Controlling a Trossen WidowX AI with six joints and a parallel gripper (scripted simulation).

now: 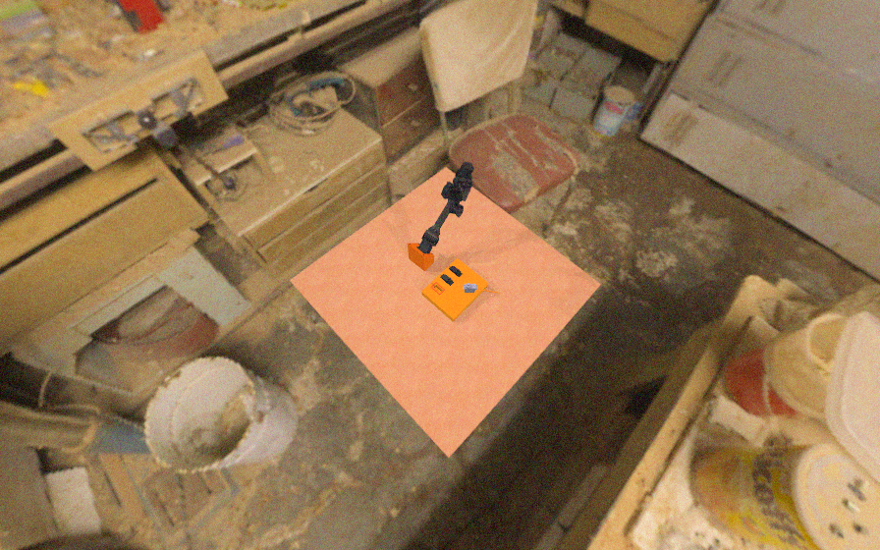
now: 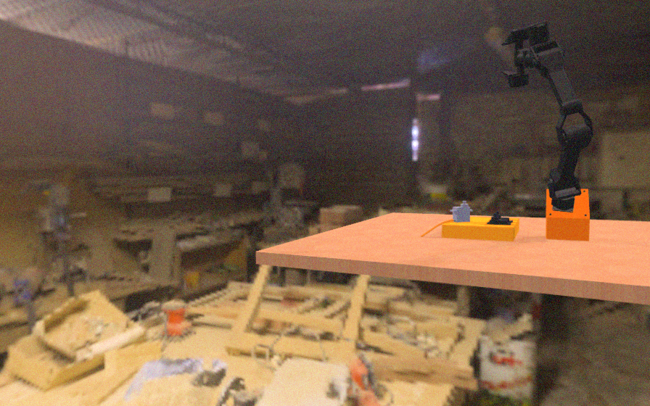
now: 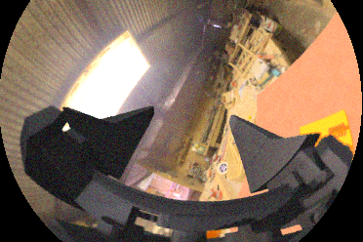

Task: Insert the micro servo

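The loose micro servo [image 1: 469,288] [image 2: 461,212] is blue-grey and stands upright on top of the yellow-orange deck [image 1: 455,308] [image 2: 476,232] [image 3: 312,128]. Its shaft points up, its ears are well above the deck, and its orange cable [image 2: 435,228] runs over the deck's edge. The marked pocket [image 1: 437,288] has a red outline and lies near the deck's left corner in the top view; nothing stands in it. My gripper [image 2: 505,58] [image 3: 192,114] is open and empty, high above the deck and facing sideways. The servo is not visible in the wrist view.
Two black parts [image 1: 446,279] [image 1: 455,271] sit on the deck beside the marked pocket. The arm's orange base [image 1: 420,255] [image 2: 567,228] stands close to the deck on the salmon-coloured table [image 1: 449,396] [image 2: 368,246] [image 3: 312,81].
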